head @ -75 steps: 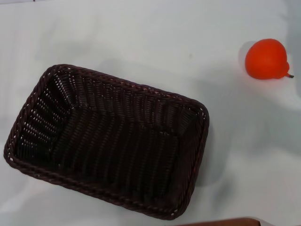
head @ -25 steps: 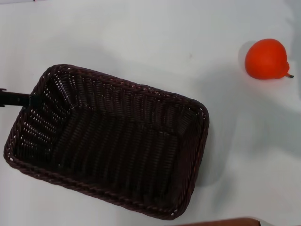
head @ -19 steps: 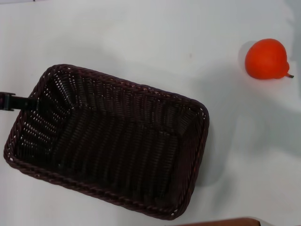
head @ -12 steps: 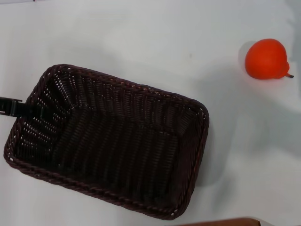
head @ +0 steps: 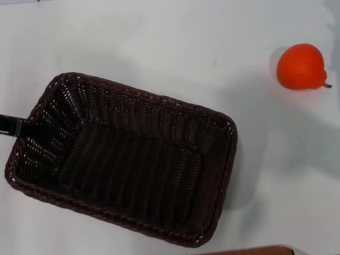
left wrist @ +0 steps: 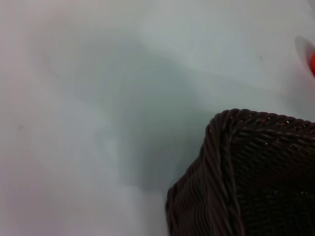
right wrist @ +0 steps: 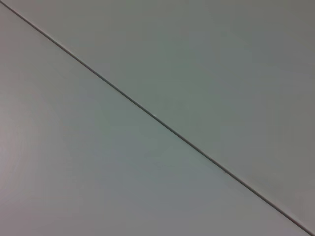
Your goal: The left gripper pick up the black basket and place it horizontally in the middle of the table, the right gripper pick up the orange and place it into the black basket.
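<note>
- At the head view's left edge, the left claw (head: 21,128) reaches the black basket's (head: 133,159) short end; whether its fingers are apart, cannot tell
- Basket sits askew on the white table (head: 159,42)
- Well apart, far right, lies the orange (head: 301,66)
- Right claw unseen

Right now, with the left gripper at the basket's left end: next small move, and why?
Probably close the left gripper on the rim of the black basket, if its fingers straddle that short left wall. It reaches over that end, and the basket sits skewed on the table, not yet horizontal. The orange lies outside, far right. Right gripper is out of view.
</note>
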`<act>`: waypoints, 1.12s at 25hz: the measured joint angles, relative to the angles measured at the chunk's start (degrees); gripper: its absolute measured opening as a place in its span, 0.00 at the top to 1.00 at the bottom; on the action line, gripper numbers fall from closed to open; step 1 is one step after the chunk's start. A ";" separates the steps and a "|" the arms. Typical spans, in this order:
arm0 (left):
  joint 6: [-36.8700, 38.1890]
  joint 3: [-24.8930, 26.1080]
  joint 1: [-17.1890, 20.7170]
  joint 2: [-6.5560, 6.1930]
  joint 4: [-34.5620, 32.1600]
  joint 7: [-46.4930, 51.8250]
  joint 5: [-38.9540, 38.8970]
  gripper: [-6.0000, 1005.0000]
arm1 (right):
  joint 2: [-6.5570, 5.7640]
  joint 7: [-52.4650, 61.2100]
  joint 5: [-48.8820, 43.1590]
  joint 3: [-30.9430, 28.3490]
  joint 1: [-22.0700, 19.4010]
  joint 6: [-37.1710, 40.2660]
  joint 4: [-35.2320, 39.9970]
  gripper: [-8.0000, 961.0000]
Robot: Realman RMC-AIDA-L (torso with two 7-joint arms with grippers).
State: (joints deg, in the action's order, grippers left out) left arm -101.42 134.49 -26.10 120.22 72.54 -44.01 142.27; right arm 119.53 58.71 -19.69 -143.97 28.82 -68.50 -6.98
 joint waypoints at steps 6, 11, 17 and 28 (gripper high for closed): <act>-0.42 -0.02 -0.09 -0.01 0.35 -0.02 -0.14 0.69 | 0.00 0.01 0.00 -0.05 0.00 0.94 0.05 0.01; -1.59 1.65 -0.10 0.22 0.31 0.03 -2.30 0.82 | 0.00 0.01 0.00 -0.38 0.00 1.23 0.04 0.01; 0.89 10.29 -1.32 0.69 -3.08 5.41 -7.31 0.82 | 0.00 0.01 0.00 -0.47 0.21 1.50 -0.27 0.01; 9.10 15.57 -0.39 3.00 -6.14 10.50 -12.05 0.82 | 0.00 0.00 0.00 -1.25 0.36 2.22 -0.62 0.01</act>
State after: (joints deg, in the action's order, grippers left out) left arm -92.32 150.07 -26.49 123.21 66.40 -33.51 130.22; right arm 119.53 58.71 -19.69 -145.21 29.18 -66.28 -7.61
